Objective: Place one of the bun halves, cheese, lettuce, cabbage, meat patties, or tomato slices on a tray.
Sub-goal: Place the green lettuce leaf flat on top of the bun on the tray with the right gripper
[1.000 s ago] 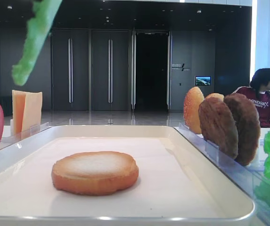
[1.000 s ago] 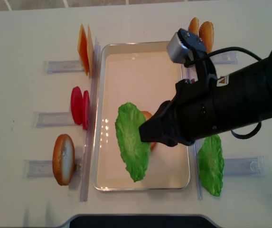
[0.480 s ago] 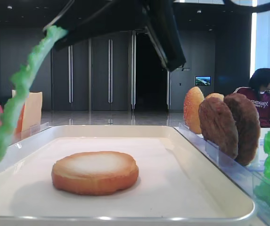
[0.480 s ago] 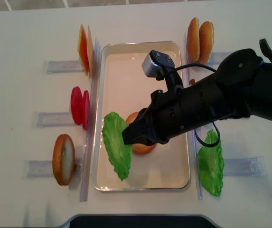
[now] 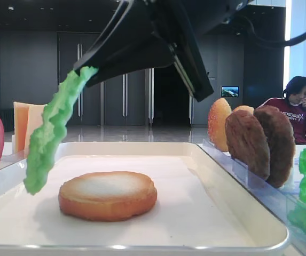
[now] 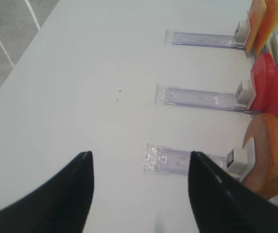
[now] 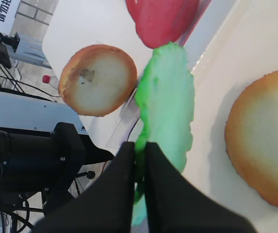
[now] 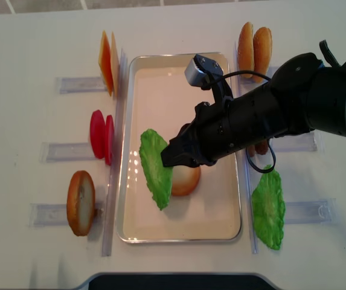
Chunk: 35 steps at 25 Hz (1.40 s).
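Above the tabletop (image 8: pixel 34 48), the left end effector (image 6: pixel 139 187) hangs with jaws wide apart, holding nothing. Beside the tomato slices (image 8: pixel 101 136), the tray (image 8: pixel 179 234) holds a bun half (image 8: pixel 188 180). The right end effector (image 8: pixel 168 158) is clamped on the lettuce (image 8: pixel 155 169), which hangs over the tray just left of that bun.

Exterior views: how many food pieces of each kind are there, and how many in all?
bun halves: 4
cheese: 2
tomato slices: 2
lettuce: 2
meat patties: 2
Total: 12
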Each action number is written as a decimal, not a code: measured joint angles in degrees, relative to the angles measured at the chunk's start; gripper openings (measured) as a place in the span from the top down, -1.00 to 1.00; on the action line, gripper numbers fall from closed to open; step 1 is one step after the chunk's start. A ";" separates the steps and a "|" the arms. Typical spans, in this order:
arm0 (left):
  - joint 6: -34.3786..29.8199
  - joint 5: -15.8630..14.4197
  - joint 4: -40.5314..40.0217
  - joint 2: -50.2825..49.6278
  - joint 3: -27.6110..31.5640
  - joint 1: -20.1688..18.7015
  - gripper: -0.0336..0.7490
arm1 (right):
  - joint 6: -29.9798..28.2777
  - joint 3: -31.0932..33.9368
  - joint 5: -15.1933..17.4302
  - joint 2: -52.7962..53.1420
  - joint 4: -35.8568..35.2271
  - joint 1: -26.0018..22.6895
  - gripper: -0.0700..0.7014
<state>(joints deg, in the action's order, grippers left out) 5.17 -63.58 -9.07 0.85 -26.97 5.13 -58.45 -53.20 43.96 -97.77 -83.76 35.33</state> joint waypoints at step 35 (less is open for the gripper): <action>0.00 0.00 0.00 0.00 0.00 0.00 -0.28 | -2.84 -0.07 -0.63 -2.96 2.47 -3.56 0.68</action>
<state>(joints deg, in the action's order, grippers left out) 5.17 -63.58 -9.07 0.85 -26.97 5.13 -61.29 -53.26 43.33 -100.73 -81.29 31.77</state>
